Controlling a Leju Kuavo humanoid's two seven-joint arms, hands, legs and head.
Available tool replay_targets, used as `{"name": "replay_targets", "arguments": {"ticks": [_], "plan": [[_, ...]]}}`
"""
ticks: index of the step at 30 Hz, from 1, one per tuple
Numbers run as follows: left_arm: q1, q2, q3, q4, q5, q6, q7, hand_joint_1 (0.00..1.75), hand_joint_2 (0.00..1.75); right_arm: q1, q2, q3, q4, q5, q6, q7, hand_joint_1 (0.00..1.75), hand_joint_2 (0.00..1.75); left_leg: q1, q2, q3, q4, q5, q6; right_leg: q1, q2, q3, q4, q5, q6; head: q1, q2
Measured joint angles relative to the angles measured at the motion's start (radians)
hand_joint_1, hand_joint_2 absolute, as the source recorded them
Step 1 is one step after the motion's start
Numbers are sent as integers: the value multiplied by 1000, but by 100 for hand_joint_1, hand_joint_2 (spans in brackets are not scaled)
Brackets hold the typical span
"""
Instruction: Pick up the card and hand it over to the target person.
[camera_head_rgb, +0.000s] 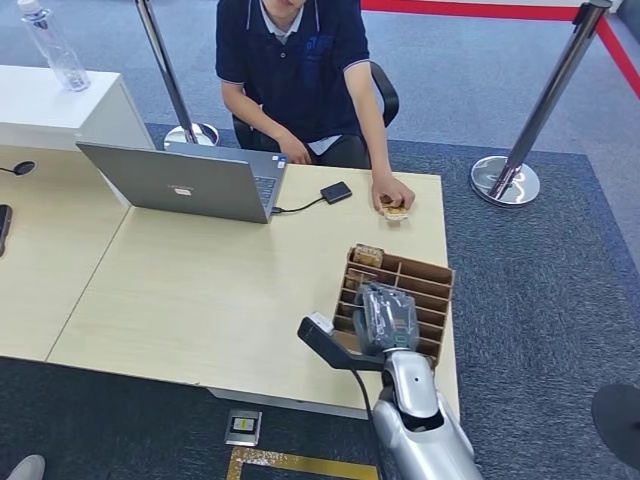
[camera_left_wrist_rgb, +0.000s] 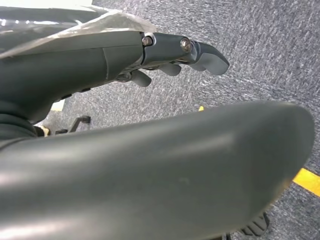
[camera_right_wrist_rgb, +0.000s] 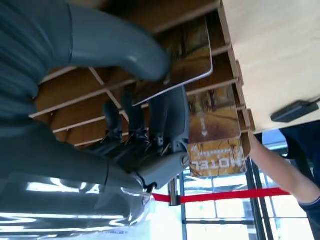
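My right hand (camera_head_rgb: 385, 318) hangs over the wooden card rack (camera_head_rgb: 433, 292) at the table's near right corner. In the right wrist view its thumb (camera_right_wrist_rgb: 124, 47) and fingers (camera_right_wrist_rgb: 166, 120) pinch a brown picture card (camera_right_wrist_rgb: 188, 55) that stands partly out of a rack slot (camera_right_wrist_rgb: 222, 70). Other cards, one printed HOTEL (camera_right_wrist_rgb: 217, 155), stay in the slots further along. The person (camera_head_rgb: 302, 70) sits across the table, one hand (camera_head_rgb: 391, 190) resting on another card (camera_head_rgb: 394, 212). My left hand (camera_left_wrist_rgb: 113, 60) hangs above the carpet, fingers straight, holding nothing.
An open laptop (camera_head_rgb: 181, 180) stands at the table's far left, cabled to a small black device (camera_head_rgb: 336, 192). A water bottle (camera_head_rgb: 53, 45) is on a white cabinet. Two barrier posts (camera_head_rgb: 506, 180) (camera_head_rgb: 192, 133) flank the person's chair.
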Motion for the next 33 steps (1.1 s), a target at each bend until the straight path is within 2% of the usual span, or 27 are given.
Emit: {"name": "replay_targets", "arguments": {"ticks": [5, 11, 14, 16, 18, 20, 24, 29, 33], "plan": [[0, 0, -2, 0, -2, -3, -2, 0, 0, 46, -29, 17, -139, 12, -8, -24, 175, 175, 0, 0, -1, 0, 0, 0, 0, 0, -1, 0, 0, 0, 0, 0], [1, 0, 1, -1, -1, -6, -7, 0, 0, 141, -95, 64, -488, -25, 46, -105, 175, 175, 0, -1, -1, 1, 0, 0, 0, -1, -1, 1, -1, 0, 0, 0], [-1, -1, 3, 0, 2, -7, -11, 0, 0, 136, -123, 97, -629, -31, 62, -135, 175, 175, 0, 0, -2, 2, -1, 0, 0, 0, -2, 1, 0, 0, 0, 0], [-3, -2, 4, 0, 2, -7, -13, 0, 0, 94, -130, 117, -655, -15, 72, -131, 175, 175, 0, 1, -3, 2, -1, 0, 0, 1, -3, 2, 0, 0, 0, 0], [-5, -3, 4, 1, 1, -7, -16, 0, 0, 4, -119, 136, -601, -23, 75, -127, 175, 175, 0, 2, -3, 2, 0, 0, 0, 2, -3, 2, 0, 0, 0, 0], [-8, -3, 5, 2, 1, -8, -20, 0, 0, -120, -84, 148, -480, -67, 78, -134, 175, 175, 0, 4, -2, 1, 0, 0, 0, 4, -3, 2, 1, 0, 0, 0], [-14, 1, 4, 3, 3, -8, -23, 0, 0, -371, 33, 168, -140, -132, 58, -158, 175, 175, 0, 8, -1, 1, 1, -1, 0, 8, -4, 3, 3, -1, 0, 0], [-15, 6, -1, 3, -2, -4, -16, 0, 0, -538, 143, 177, 115, -161, 53, -151, 175, 175, 0, 8, -1, 1, 5, -3, 0, 6, -5, 4, 5, -3, 0, 0], [-15, 7, -11, 4, -13, -2, -7, 0, 0, -630, 158, 251, 199, -254, 60, -96, 175, 175, 0, 7, -2, 1, 6, -3, 0, 5, -6, 6, 5, -4, 0, 0]]}}
